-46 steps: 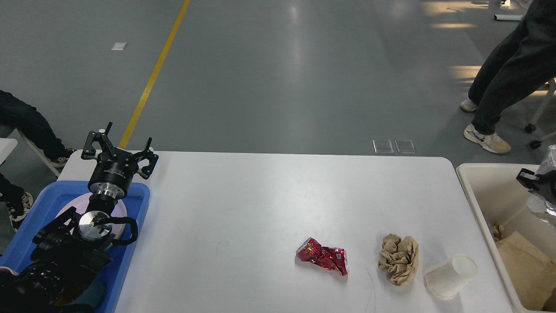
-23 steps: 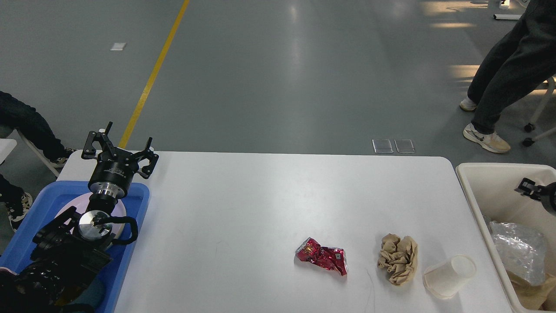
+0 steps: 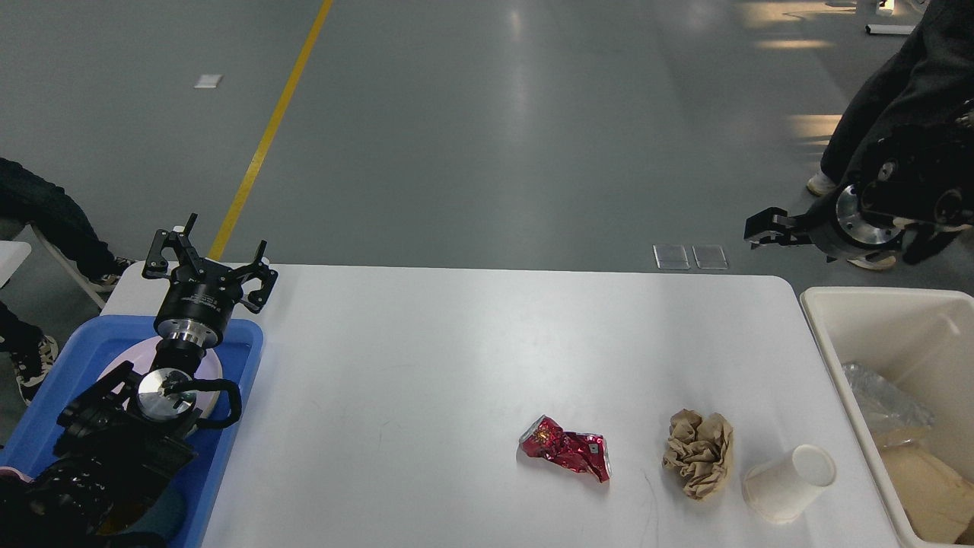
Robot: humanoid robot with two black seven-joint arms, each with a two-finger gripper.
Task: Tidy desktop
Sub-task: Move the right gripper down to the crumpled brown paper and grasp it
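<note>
Your white surface filled the middle, blue tray at its left and cream bin at its right to receive litter. Your left end effector hung released over the tray; the right end effector, whose state I cannot tell, hovered above the far-right corner. Wrapper, crumpled paper and cup awaited clearing.

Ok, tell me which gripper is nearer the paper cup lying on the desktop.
Right. The right gripper hangs past the desktop's far right corner, above and beyond the paper cup. The left gripper sits over the blue tray, across the whole desktop.
</note>
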